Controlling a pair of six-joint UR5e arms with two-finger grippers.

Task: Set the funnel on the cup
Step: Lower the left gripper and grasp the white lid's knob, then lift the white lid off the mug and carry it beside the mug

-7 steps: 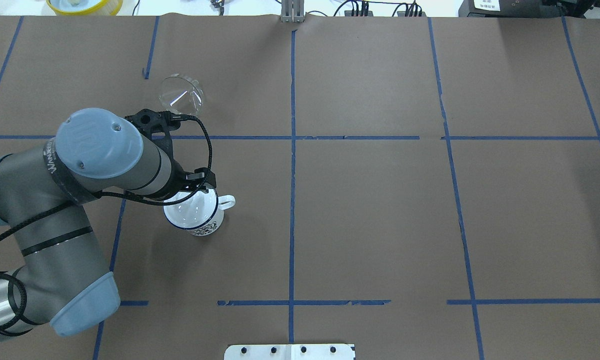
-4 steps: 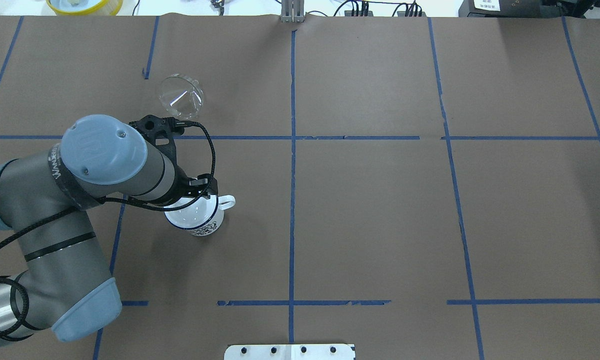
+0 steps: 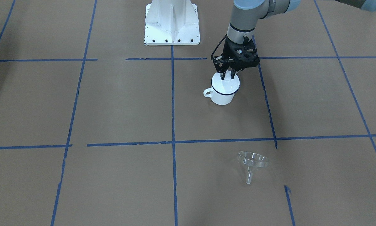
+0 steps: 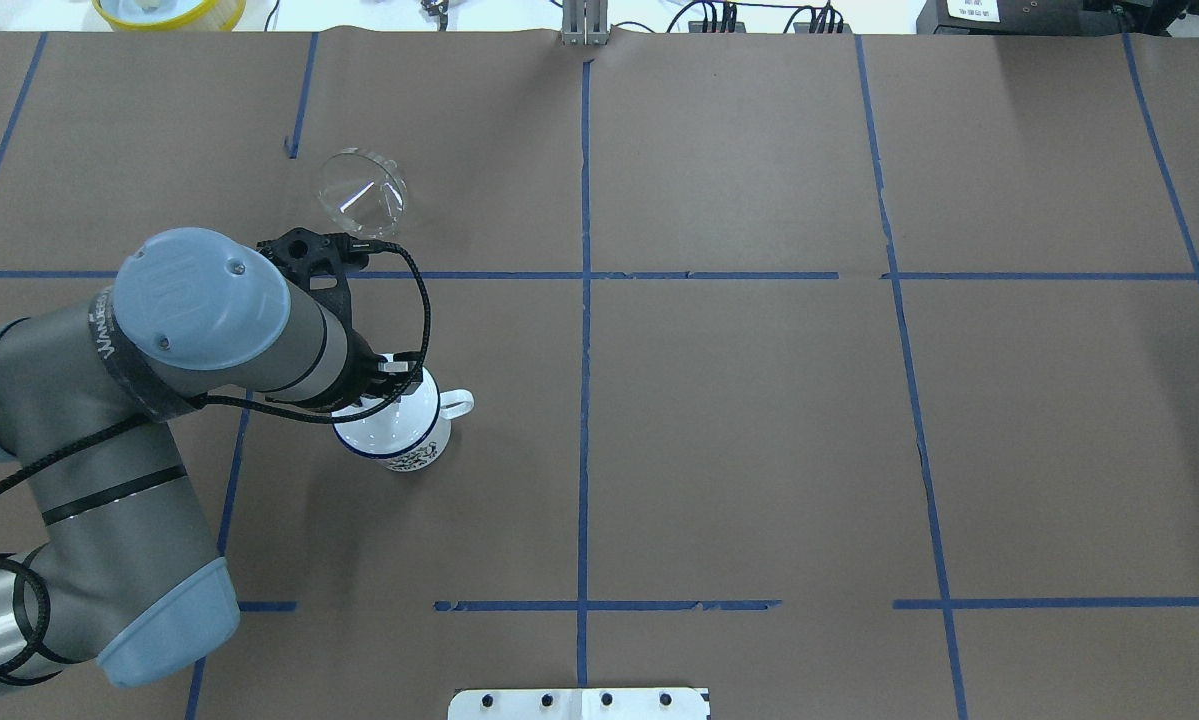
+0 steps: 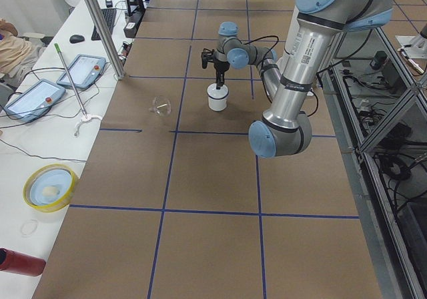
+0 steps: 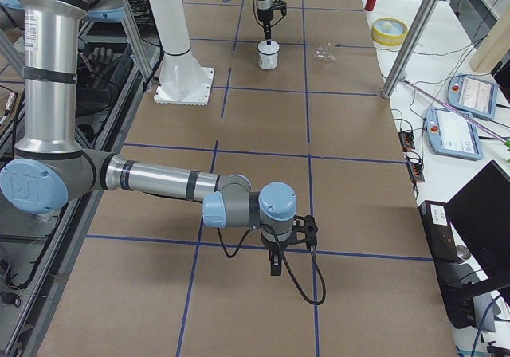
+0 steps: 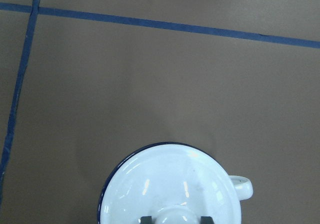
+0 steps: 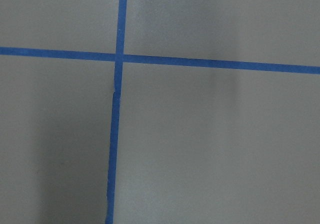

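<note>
The white cup (image 3: 220,97) with a dark blue rim stands upright, left of the table's centre, in the overhead view (image 4: 409,445). A round white lid (image 7: 165,184) with a knob covers its mouth. My left gripper (image 3: 227,75) points straight down over it. In the left wrist view its fingertips (image 7: 146,219) sit tight against both sides of the knob. The clear funnel (image 4: 362,190) (image 3: 252,161) lies on its side farther out on the paper, apart from the cup. My right gripper (image 6: 275,265) hangs low over bare paper far from both; I cannot tell if it is open.
Brown paper with blue tape lines (image 4: 584,300) covers the table. The white robot base plate (image 3: 172,25) is at the robot's edge. A yellow bowl (image 4: 169,10) and tablets (image 5: 30,99) lie beyond the far edge, next to a metal post (image 5: 100,25).
The left arm shifted slightly over the cup, first away from the funnel, then slightly left. The cup and its handle moved a few pixels to the right. The funnel has stayed in place.
</note>
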